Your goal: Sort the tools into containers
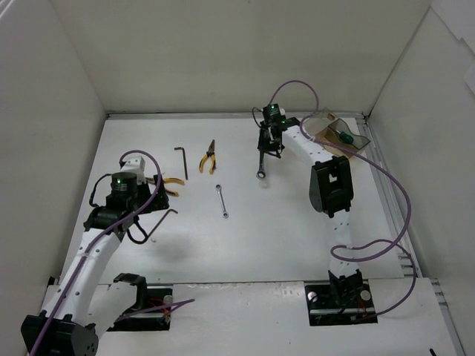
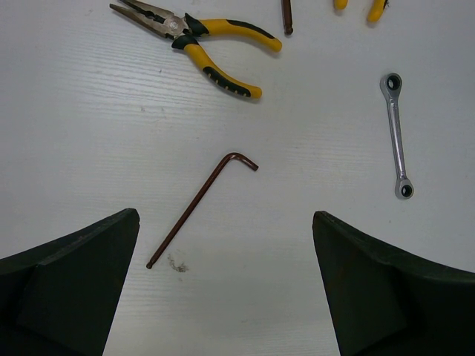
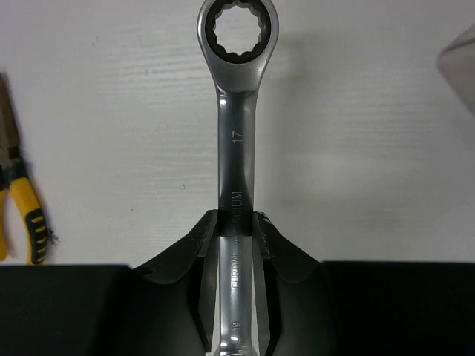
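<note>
**Large wrench clamped in the right gripper; box lies off to its right**

The right gripper (image 3: 237, 230) is nearly closed on the shank of the large silver wrench (image 3: 237, 148). Its fingers pinch the narrow edges. The wrench's long axis runs straight out along the fingers, and the ring end points away from the wrist. In the top view the ring end hangs toward the table (image 1: 297, 222); whether it is clear of the surface cannot be told.

The clear box (image 1: 355, 139) sits in the far right corner, near this gripper and to its right, with the green-handled screwdriver (image 1: 345, 137) already inside. The right arm is much the nearer one. The carry probably calls for a sideways swing to the right, and the wrench may need turning so its length fits between the angled walls.

The left gripper (image 2: 225, 222) is wide open and holds nothing. It hovers over an L-shaped hex key (image 2: 204, 208), whose long leg lies diagonally between the fingers. Yellow-handled pliers (image 2: 200, 41) and a small ratchet wrench (image 2: 398, 137) lie beyond it, unsorted.
</note>
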`<state>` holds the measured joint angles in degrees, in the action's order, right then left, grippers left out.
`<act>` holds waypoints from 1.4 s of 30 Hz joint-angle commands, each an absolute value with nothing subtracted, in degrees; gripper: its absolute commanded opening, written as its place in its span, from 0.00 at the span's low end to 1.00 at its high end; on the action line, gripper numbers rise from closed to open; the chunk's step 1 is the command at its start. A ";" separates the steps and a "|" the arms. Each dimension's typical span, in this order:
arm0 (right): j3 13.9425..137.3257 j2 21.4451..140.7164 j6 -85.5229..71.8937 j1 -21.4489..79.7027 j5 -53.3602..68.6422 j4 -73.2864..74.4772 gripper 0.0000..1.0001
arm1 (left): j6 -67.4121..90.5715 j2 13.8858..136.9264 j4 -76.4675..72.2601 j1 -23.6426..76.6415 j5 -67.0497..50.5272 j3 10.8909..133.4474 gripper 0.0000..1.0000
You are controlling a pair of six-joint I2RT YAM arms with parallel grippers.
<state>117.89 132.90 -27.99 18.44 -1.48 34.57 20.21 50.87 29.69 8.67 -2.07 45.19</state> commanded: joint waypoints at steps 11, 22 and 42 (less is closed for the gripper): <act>123.75 119.71 -31.64 11.26 -5.62 21.37 0.00 | 19.78 49.92 26.19 8.44 -1.67 45.62 1.00; 114.52 116.36 -36.12 4.66 -13.45 1.50 0.00 | 18.98 47.37 23.82 8.44 -2.90 43.42 1.00; 117.24 127.34 -37.26 -1.93 -14.50 -10.11 0.00 | 18.46 48.69 22.76 8.44 -3.25 43.59 1.00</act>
